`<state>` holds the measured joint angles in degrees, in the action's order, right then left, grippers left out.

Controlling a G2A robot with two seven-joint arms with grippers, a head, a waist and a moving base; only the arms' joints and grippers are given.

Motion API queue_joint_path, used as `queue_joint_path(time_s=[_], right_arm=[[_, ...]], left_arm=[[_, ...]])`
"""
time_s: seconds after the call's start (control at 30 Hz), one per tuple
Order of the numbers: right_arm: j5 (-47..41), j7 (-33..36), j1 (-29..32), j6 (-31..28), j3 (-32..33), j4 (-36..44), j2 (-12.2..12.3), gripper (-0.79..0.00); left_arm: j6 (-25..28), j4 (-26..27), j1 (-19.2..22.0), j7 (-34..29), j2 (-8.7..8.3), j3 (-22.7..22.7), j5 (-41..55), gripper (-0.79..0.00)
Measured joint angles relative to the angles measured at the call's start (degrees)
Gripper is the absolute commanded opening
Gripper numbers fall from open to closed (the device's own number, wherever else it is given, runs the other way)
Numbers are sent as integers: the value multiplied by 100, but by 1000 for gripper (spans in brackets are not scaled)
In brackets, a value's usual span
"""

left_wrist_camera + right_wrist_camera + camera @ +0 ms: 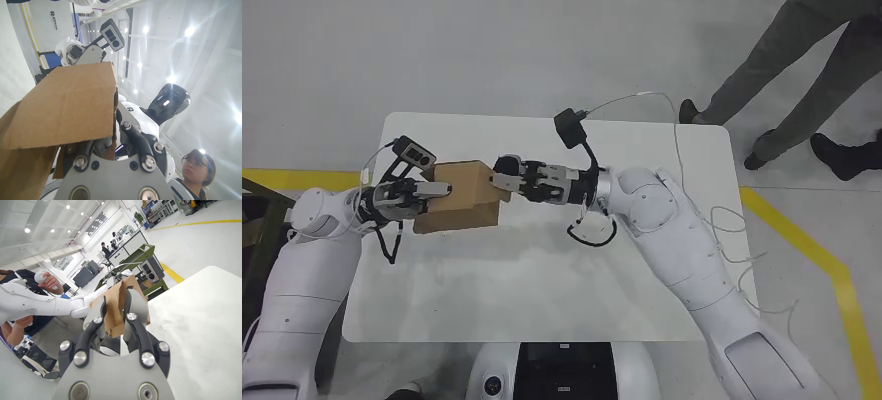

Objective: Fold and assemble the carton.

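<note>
Only left end of carton (pixel 466 190) gripped | left jaws clamped | right jaws partly open

White rectangular table (pixel 542 285) (pixel 198 317) with rounded corners and a smooth matte top. It stands on a pale grey floor (pixel 492 50), and a yellow floor stripe (pixel 817 250) runs past its right side. A brown cardboard carton (pixel 457 195) is over the table's left portion. It does not touch the top.
</note>
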<state>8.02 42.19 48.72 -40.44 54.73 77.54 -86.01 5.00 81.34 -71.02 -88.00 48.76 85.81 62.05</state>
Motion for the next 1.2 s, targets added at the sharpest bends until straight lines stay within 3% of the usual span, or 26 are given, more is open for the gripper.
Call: queue_joint_path(time_s=[0.2,0.27,0.37,0.43,1.2], right_arm=[[603,-225,59,75,24,158,46,-597],[682,-256,70,64,16,205,56,-539],[800,-312,92,27,-2,297,72,-366],[865,-369,105,9,-11,354,81,-311],[1899,-887,6,124,-246,481,129,-157]], left_arm=[[-41,32,-33,0,-32,7,163,-785],[-69,42,-40,0,-41,-4,207,-785],[-110,60,-44,0,-59,-31,242,-785],[-128,59,-44,0,-72,-51,260,-785],[-209,219,-60,0,-239,-223,434,-785]])
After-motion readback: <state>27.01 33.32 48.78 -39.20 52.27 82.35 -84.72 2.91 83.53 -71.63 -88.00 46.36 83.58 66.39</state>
